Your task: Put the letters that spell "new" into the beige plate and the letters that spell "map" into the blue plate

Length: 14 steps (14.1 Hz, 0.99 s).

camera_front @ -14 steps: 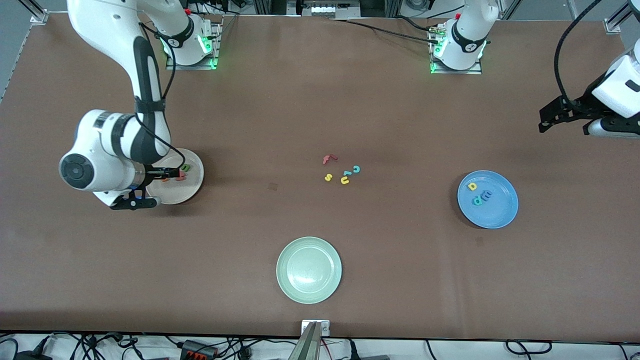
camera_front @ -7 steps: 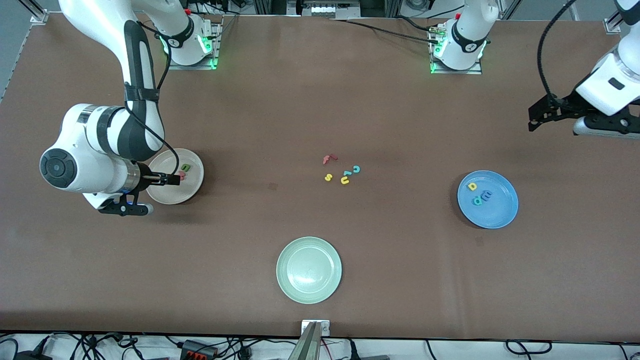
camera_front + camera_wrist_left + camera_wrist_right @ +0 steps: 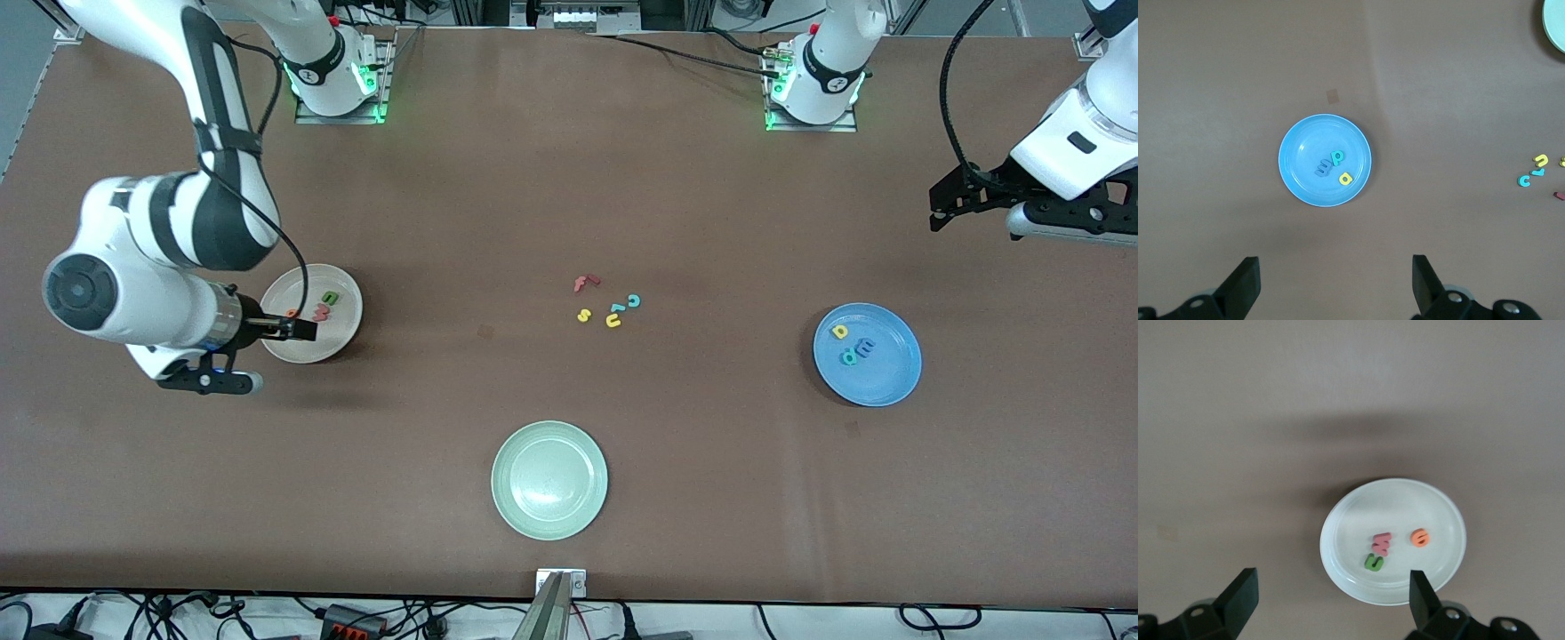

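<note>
While five letters [image 3: 608,304] lie loose, the beige and blue plates hold three each.

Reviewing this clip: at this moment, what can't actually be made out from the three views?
- Front view: the right gripper and wrist hang over the beige plate, covering part of its rim; the orange e barely shows there.
- Front view: the left gripper has its arm cut by the frame edge.
- Left wrist view: the pale green plate and the red f are cut by the edge.
- Both wrist views: only the fingertips show.
</note>
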Available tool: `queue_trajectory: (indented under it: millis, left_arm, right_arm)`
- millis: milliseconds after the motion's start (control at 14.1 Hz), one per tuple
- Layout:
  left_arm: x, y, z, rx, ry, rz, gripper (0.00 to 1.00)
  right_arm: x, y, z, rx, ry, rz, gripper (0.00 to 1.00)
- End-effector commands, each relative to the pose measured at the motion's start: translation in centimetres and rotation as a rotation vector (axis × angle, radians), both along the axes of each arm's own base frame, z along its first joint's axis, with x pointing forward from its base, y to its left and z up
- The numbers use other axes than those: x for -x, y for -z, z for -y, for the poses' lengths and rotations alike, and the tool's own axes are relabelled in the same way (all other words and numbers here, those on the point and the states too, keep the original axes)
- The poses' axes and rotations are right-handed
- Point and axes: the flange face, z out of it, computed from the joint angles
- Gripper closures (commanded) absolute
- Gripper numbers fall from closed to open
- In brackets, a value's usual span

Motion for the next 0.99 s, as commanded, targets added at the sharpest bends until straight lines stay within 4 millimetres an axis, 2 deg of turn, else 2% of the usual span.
queue_trajectory:
  millis: [0,71,142,213,355,496,709,922]
  left_arm:
    - [0.3,-0.7,0.0,0.011,0.015,-0.002,0.00]
    - [0.3,-0.7,0.0,0.011,0.014,-0.005,0.00]
    - [0.3,-0.7,0.1,0.011,0.016,-0.005,0.00]
    - [0.3,-0.8,0.2,0.011,0.016,-0.004,0.00]
    - [0.3,-0.7,0.1,0.011,0.018,-0.005,0.00]
    - [0.4,-0.7,0.1,0.011,0.019,-0.010,0.00]
    - [0.4,-0.7,0.1,0.010,0.017,-0.015,0.00]
    - [0.5,-0.6,0.2,0.012,0.019,-0.019,0.00]
  right_arm:
    - [1.3,-7.3,3.9,-0.015,0.032,0.079,0.00]
    - [1.8,-9.6,6.7,-0.030,0.072,0.105,0.00]
    - [2.4,-11.1,9.4,-0.040,0.103,0.112,0.00]
    - [2.9,-12.3,10.5,-0.042,0.118,0.114,0.00]
    - [3.7,-14.8,14.1,-0.038,0.149,0.128,0.00]
    - [4.4,-17.1,15.5,-0.040,0.117,0.143,0.00]
    - [5.2,-20.6,15.4,-0.027,0.063,0.131,0.00]
    - [5.7,-20.4,15.3,0.012,0.027,0.092,0.00]
